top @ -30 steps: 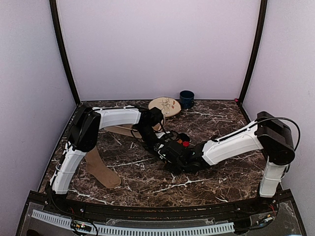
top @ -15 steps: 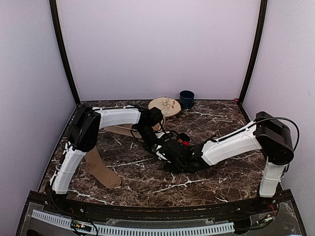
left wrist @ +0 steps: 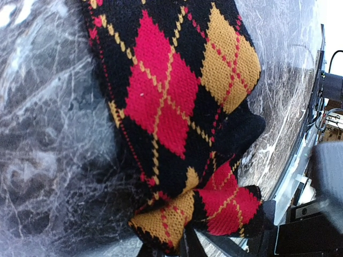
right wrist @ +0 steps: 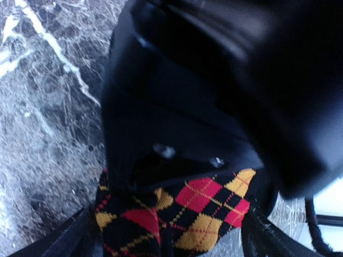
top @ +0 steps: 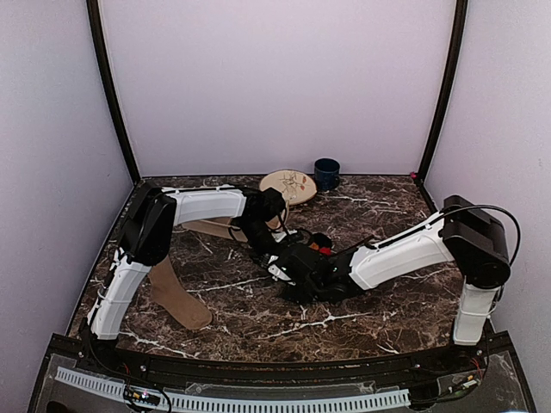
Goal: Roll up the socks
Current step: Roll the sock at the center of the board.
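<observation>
one argyle sock (left wrist: 166,101), left hand (top: 275,258) seemingly pinching its bunched end, right hand (right wrist: 171,235) spread wide over it

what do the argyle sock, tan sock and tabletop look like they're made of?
argyle sock: knitted yarn, matte; stitch rows show clearly.
tan sock: soft matte fabric; weave too small to tell.
tabletop: dark marble look with white veins, slight sheen; could be stone or laminate.
</observation>
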### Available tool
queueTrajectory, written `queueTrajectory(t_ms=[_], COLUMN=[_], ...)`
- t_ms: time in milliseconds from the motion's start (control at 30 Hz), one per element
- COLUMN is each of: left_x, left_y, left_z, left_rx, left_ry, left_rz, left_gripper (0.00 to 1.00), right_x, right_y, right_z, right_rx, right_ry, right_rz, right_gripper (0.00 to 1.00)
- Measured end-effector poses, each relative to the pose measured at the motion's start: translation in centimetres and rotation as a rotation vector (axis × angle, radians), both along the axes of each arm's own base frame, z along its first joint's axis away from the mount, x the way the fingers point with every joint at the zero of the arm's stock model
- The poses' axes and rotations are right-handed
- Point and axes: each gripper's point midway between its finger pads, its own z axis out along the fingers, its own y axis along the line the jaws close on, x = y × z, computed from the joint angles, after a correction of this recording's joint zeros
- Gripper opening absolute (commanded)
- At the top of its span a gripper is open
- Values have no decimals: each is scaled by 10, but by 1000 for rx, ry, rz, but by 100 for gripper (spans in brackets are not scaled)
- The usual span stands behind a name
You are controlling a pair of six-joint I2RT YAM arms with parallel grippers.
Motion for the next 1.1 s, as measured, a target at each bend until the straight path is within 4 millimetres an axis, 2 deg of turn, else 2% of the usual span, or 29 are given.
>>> queueTrajectory(t_ms=[200, 267, 400, 433, 533, 633, 833, 933, 1067, 1100], left_x=[-1, -1, -2, -2, -2, -2, -2, -2, -2, -1], left_y=[0, 0, -1, -1, -1, -1, -1, -1, -1, 0], left_z=[0, 0, 0, 0, 0, -1, 0, 0, -1, -1], left_rx=[-3, -5, -8, -10, -11, -12, -14, -15, -20, -22], left_ry=[5, 7, 11, 12, 13, 16, 16, 15, 10, 10], left_rz=[-1, -3, -4, -4, -3, -4, -6, -8, -17, -18], left_gripper=[11, 11, 11, 11, 11, 11, 10, 11, 11, 11], right_x=[0, -1, -2, -2, -2, 0, -1, -2, -6, -6], right_y=[6, 7, 4, 3, -1, -13, -16, -15, -13, -12], right_z=[-7, -9, -13, -13, -10, -7, -8, -8, -13, -13], right_rx=[9, 4, 2, 2, 6, 7, 12, 21, 17, 22], right_ry=[17, 30, 55, 59, 52, 52, 59, 69, 105, 113], right_rz=[3, 5, -6, -12, -28, -65, -80, -80, -72, -74], right_gripper=[61, 56, 58, 70, 79, 81, 77, 59, 16, 10])
